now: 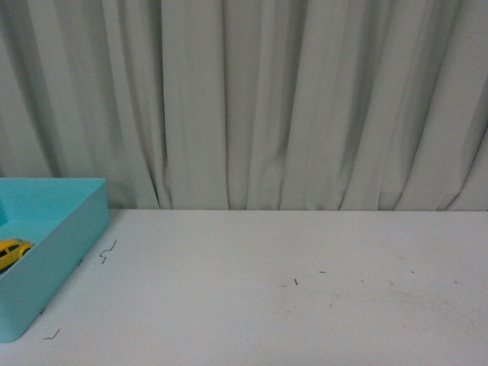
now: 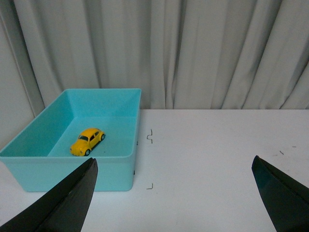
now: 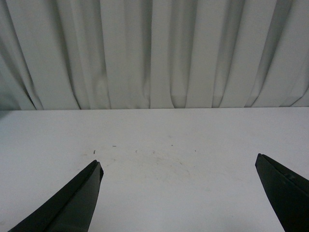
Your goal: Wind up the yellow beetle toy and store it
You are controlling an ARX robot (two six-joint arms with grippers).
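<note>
Item: yellow beetle toy. Location: inside the turquoise bin, resting on its wheels on the bin floor, apart from all four walls. The bin stands at the left side of the desk, toward the back edge by the grey curtain.

Orientation: the toy's long axis runs diagonally across the bin floor, one end toward the near wall, the other toward the curtain. The nose is the end toward the near wall.

Left end effector: spread wide, empty, raised above the desk just short of the bin's near wall. The toy lies ahead of it and off toward its left finger, beyond the wall.

Right end effector: likewise spread wide and empty, over bare desk well apart from the bin; no toy in its view.

Nearer arm: the left, by a clear margin.

Assessment: the toy already sits in storage; whether it is wound cannot be told.
</note>
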